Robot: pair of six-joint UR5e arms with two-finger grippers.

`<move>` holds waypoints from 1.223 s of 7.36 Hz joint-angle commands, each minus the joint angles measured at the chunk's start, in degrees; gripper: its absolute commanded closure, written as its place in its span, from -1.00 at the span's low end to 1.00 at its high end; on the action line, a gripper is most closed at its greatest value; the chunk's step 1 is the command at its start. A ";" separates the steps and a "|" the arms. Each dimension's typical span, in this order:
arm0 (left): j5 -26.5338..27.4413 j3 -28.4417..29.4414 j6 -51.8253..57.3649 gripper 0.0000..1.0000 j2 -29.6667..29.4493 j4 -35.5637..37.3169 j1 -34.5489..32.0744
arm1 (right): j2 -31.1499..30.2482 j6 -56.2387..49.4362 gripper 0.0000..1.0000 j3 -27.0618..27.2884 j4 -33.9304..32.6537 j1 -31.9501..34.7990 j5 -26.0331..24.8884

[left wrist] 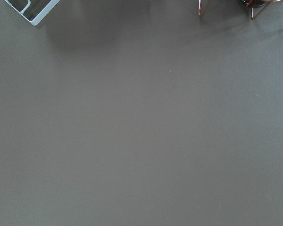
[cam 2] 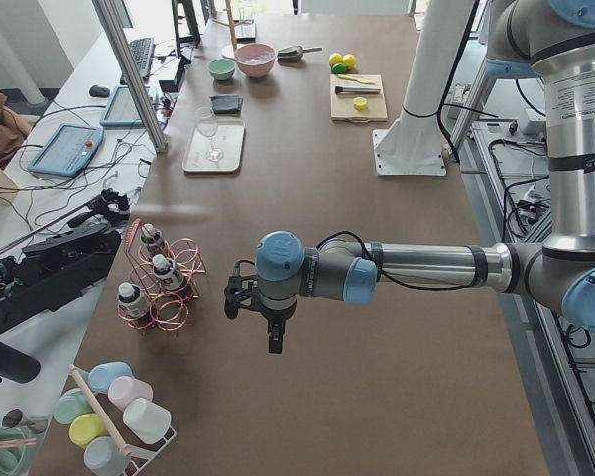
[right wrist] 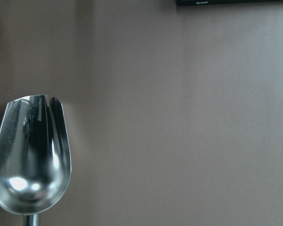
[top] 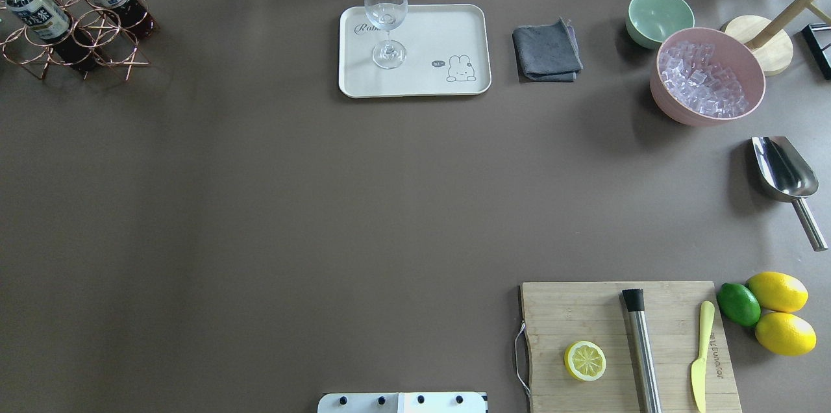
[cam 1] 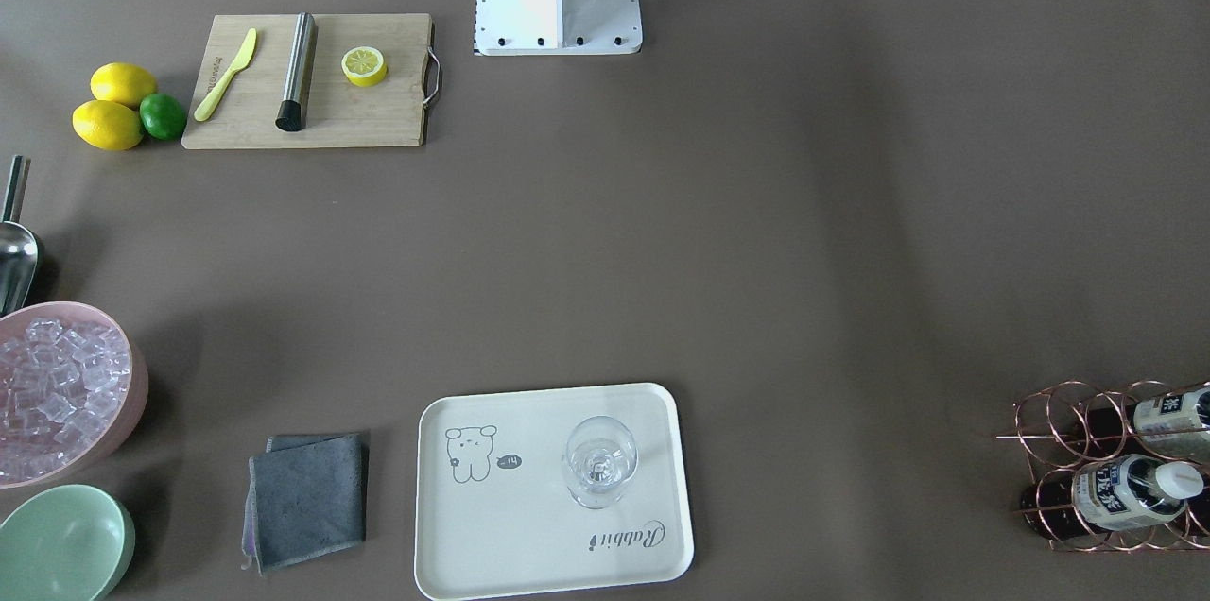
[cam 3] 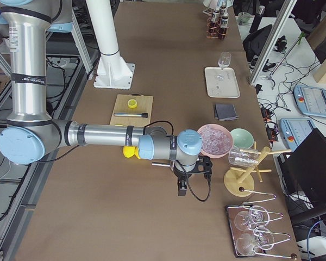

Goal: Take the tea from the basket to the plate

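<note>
The copper wire basket (top: pixel 97 43) stands at the table's far left corner and holds tea bottles (top: pixel 40 15) with white caps; it also shows in the front view (cam 1: pixel 1068 417) with a bottle (cam 1: pixel 1130 492). The cream plate (top: pixel 448 30) lies at the far middle, with a clear stemmed glass (top: pixel 386 10) standing on it. My left gripper (cam 2: pixel 275 344) hangs above bare table a short way from the basket (cam 2: pixel 178 297); I cannot tell if it is open. My right gripper (cam 3: pixel 181 191) hovers near the pink bowl; I cannot tell its state either.
A pink bowl of ice (top: pixel 707 75), a green bowl (top: pixel 659 13), a grey cloth (top: pixel 546 50) and a metal scoop (top: pixel 782 169) sit on the right. A cutting board (top: pixel 623 341) with a half lemon, a knife and a steel rod lies near right, next to lemons and a lime.
</note>
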 commanded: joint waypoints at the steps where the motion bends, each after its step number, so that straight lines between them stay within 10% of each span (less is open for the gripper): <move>1: -0.09 -0.14 -0.09 -0.95 0.07 -0.02 -0.09 | -0.01 0.00 -1.00 0.09 0.00 0.02 0.00; 9: -0.09 -0.23 -0.09 -0.95 -0.02 0.07 -0.09 | 8.65 0.44 -1.00 8.70 -0.09 -8.83 7.46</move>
